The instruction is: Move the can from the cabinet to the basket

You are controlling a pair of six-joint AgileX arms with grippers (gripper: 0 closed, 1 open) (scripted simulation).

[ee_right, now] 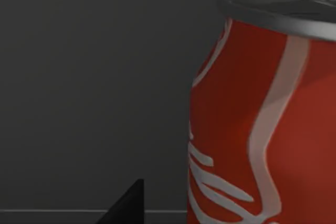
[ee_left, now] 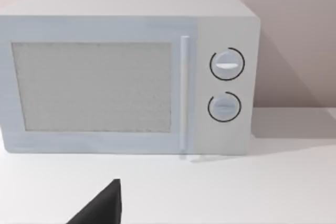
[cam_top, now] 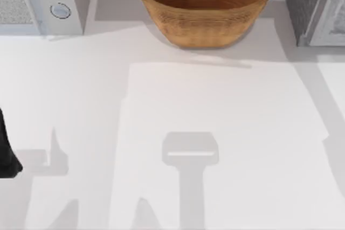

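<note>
The can [ee_right: 262,129] stands upright against a dark wall, close before the right gripper (its grip I cannot tell). The basket [cam_top: 205,25] sits between microwave [cam_top: 70,4] and cabinet [cam_top: 312,9].

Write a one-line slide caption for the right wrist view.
Right wrist camera close on the upright red can against a dark grey interior wall.

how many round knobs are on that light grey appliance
2. Both knobs sit on the appliance front, to the side of its door handle: one knob directly above the other knob.
</note>
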